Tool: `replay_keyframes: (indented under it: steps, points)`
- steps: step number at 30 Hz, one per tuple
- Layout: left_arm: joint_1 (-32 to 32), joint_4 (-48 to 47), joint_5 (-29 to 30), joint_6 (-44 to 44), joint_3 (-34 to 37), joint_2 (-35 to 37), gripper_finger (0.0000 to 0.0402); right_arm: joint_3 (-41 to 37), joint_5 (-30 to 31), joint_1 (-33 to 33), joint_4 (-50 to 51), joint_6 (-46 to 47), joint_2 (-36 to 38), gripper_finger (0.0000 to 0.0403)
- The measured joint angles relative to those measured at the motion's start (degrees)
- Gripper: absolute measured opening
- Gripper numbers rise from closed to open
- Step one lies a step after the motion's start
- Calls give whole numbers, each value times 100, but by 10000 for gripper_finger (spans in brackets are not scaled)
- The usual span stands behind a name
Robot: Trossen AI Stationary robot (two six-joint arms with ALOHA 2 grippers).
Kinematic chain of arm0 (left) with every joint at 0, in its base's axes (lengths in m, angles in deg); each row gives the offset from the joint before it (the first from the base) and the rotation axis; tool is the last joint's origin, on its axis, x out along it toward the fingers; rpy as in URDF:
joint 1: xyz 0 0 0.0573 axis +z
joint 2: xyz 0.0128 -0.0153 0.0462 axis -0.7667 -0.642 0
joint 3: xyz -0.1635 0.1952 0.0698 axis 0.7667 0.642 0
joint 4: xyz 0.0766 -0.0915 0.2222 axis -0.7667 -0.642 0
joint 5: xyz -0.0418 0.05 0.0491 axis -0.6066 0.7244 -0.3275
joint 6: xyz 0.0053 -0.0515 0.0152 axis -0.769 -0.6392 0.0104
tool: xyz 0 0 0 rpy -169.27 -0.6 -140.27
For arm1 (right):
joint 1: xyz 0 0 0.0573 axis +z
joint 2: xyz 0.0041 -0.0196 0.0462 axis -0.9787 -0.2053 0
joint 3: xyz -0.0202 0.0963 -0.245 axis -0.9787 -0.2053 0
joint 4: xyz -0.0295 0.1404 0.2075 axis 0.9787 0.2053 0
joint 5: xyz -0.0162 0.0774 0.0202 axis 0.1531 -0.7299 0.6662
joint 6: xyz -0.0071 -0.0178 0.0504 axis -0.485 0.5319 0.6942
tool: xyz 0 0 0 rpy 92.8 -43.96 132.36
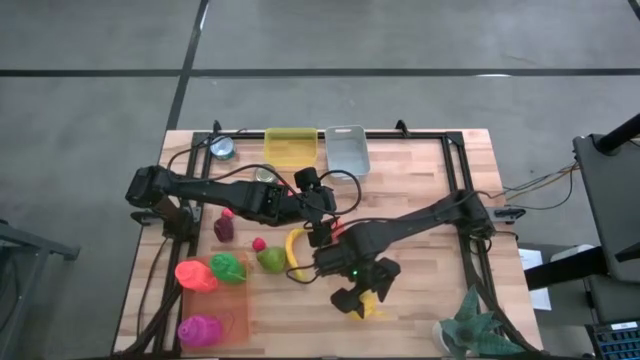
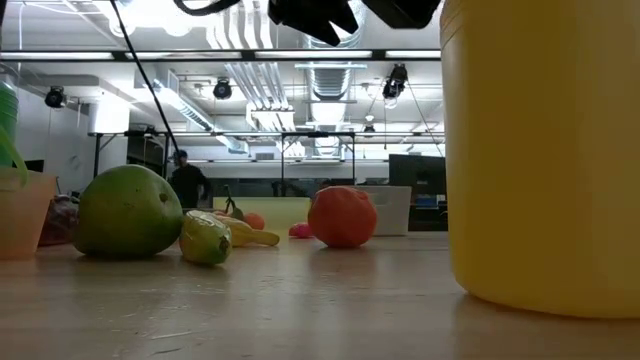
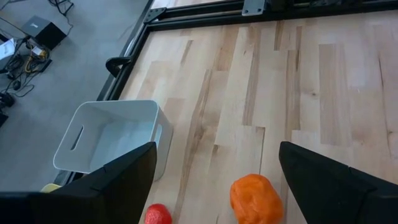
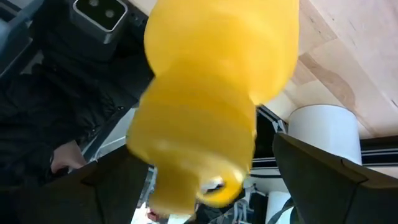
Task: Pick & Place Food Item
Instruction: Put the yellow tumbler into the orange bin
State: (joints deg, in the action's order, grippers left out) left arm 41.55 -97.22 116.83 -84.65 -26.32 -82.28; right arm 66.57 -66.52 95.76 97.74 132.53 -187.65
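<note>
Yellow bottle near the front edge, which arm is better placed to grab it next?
Right, likely. The right gripper hangs open directly over the yellow bottle, which fills its wrist view. The left gripper is open too, but farther back, facing the orange item.

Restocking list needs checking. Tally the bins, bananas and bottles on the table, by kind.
Bins: 3, the yellow bin, the clear bin and the pink bin
Bananas: 1, the banana
Bottles: 1, the yellow bottle
Total: 5
</note>
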Motion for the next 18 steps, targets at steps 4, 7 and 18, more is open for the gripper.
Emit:
replay_keyframes:
  steps: [4,7,18]
  points:
    - [0,2,-2,0,0,0,342,2,45,2,-85,229,180,334]
    - [0,20,-2,-2,0,0,342,2,245,16,-144,278,384,334]
    - [0,35,-2,-2,-2,0,342,2,1122,240,-397,405,1015,334]
